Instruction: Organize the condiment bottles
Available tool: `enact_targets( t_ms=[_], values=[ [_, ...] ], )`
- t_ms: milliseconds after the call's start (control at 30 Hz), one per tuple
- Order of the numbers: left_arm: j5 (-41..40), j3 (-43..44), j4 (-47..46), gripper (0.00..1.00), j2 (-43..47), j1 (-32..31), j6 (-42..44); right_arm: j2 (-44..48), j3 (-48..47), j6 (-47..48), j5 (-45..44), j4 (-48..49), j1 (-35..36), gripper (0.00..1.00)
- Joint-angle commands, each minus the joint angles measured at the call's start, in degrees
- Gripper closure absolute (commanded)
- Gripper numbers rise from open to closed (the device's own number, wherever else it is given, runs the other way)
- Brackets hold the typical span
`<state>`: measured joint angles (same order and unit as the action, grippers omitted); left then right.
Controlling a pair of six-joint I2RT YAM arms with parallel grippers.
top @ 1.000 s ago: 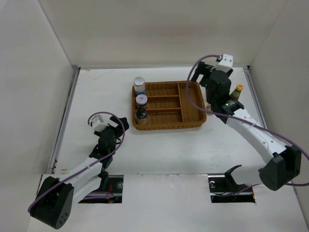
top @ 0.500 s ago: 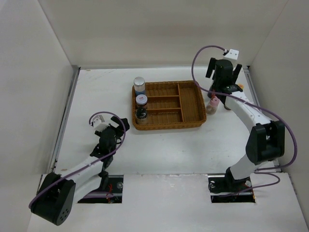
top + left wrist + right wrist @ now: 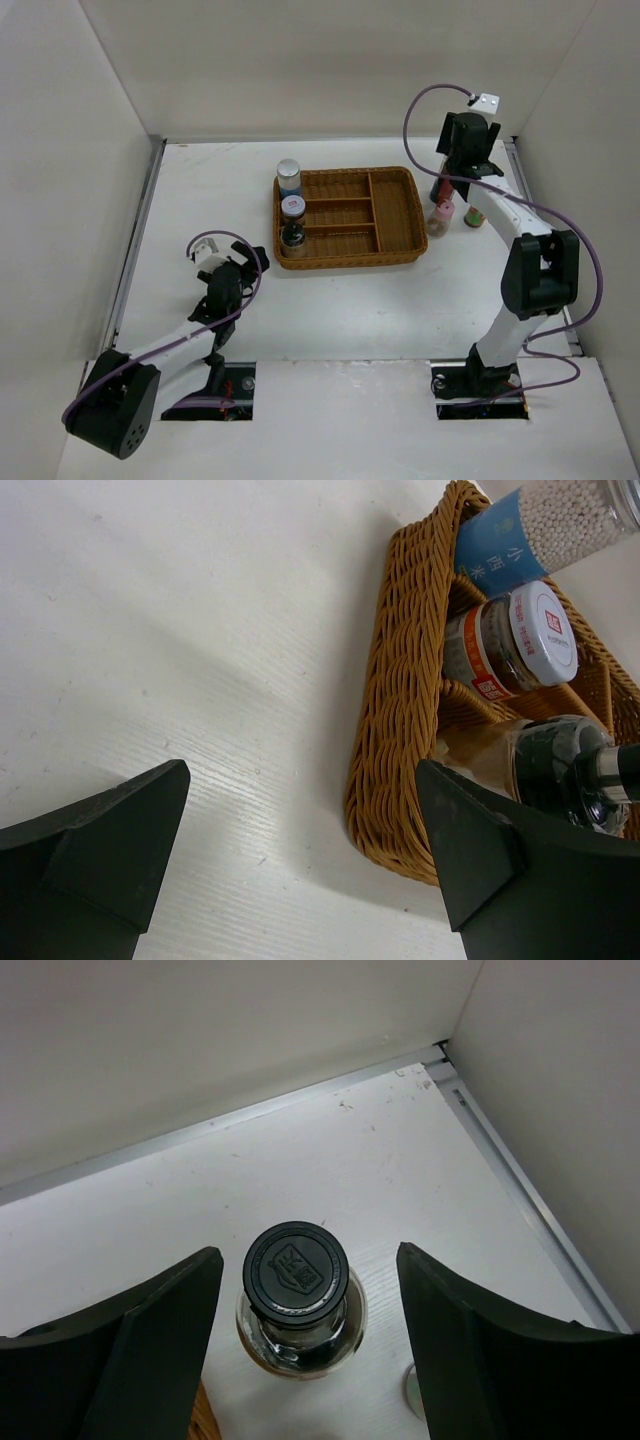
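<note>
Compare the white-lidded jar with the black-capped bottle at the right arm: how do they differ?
The white-lidded jar carries a white lid with a red mark; the black-capped bottle a black cap. The jar sits inside the wicker tray; the bottle stands on the table beside it, between the open jaws of the right gripper. Both stand upright.

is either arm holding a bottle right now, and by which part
Nothing is held. The fingers of the right gripper flank the black-capped bottle with gaps both sides; the left gripper is open and empty.
</note>
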<state>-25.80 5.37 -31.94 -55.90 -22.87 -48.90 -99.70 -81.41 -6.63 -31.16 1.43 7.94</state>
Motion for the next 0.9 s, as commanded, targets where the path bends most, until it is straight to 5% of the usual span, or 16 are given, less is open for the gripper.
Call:
enact_targets(
  t_ms=[0,100,300,867],
  values=[
    [0.4,0.96,-3.56,0.0,-0.26,0.24,-0.05,-0.32,-2.36,0.92,0.75,2.43,0.27,0.26],
    [0.49,0.79,-3.56,0.0,-0.7,0.16,-0.05,-0.14,-1.74,0.92,0.75,3.57,0.01,0.46],
    [0.84,0.88,-4.0,0.0,-1.14,-0.02,-0.05,0.47,-2.96,4.52,-0.22,9.63,0.09,0.65],
    [0.93,0.96,-4.0,0.0,-0.17,-0.2,0.13,3.11,-17.12,9.45,-1.98,9.03,5.45,0.7]
  ],
)
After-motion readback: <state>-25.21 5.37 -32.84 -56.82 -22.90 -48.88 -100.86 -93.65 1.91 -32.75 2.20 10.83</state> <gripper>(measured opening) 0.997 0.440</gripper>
